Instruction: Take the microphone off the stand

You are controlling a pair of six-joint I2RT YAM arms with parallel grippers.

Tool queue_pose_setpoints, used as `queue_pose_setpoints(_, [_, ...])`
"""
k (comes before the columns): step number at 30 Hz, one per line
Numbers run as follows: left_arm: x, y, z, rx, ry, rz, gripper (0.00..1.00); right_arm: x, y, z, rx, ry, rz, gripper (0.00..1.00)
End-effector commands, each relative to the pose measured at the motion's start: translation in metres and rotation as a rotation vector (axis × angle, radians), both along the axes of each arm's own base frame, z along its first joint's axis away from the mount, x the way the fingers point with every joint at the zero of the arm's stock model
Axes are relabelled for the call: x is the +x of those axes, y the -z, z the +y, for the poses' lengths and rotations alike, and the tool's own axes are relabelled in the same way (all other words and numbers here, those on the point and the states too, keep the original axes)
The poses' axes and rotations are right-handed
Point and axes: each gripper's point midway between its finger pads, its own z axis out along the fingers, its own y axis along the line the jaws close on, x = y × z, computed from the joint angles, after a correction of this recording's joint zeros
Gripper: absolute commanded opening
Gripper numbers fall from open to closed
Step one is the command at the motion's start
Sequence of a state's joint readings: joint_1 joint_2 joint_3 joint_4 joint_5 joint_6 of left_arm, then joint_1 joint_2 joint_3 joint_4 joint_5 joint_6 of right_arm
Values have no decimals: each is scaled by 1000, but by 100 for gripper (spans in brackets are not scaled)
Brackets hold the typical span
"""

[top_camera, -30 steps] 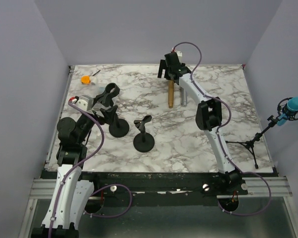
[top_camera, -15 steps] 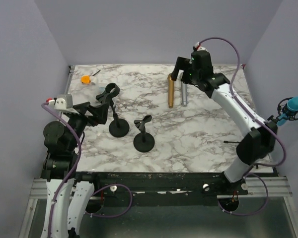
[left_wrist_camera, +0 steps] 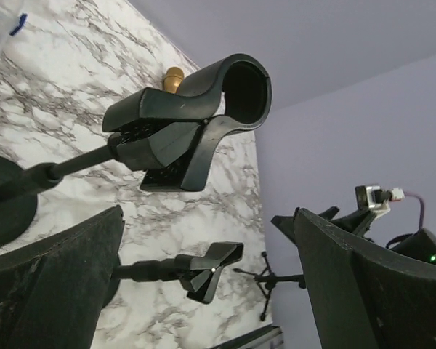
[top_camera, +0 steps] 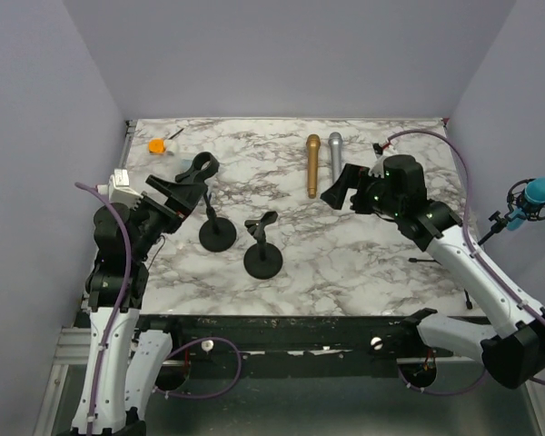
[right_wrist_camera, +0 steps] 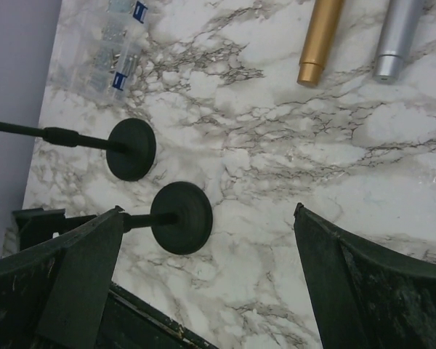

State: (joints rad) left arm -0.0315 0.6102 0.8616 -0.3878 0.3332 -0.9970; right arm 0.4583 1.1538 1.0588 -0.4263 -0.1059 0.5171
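Gold microphone (right_wrist_camera: 321, 41) beside silver microphone (right_wrist_camera: 397, 38)

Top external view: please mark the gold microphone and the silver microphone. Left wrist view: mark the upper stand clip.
gold microphone (top_camera: 312, 168), top external view, middle of handle.
silver microphone (top_camera: 334, 156), top external view, handle just below head.
upper stand clip (left_wrist_camera: 176, 138), left wrist view, clip's solid body.

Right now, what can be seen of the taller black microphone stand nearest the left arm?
The taller black microphone stand looks like matte metal and plastic. Its round disc base sits flat on the white marble table; a thin rod slants up leftward to a C-shaped clip, which is empty. The open left hand flanks the clip without visible contact. The shorter black stand stands apart on its right.
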Motion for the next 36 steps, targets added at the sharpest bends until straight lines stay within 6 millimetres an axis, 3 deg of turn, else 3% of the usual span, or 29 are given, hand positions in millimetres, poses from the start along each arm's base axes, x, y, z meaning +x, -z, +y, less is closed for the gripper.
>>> queue_pose_setpoints(1, [7,-19,2,-256,-58,-34,99,-18,-18,6,81,-53,-33,100])
queue_pose_setpoints(8, [20,-33,22,-401,-163,-164,99,-29,-30,0,92,-50,-59,100])
queue_pose_setpoints(14, [34,-6,29,-422,-246,7,99,-33,-31,-5,86,-32,-64,100])
queue_pose_setpoints(24, [54,5,20,-426,-196,37,94,-32,-37,-10,78,-10,-85,100])
queue_pose_setpoints(36, [60,37,21,-387,-203,60,72,-29,-36,-11,72,2,-87,100])
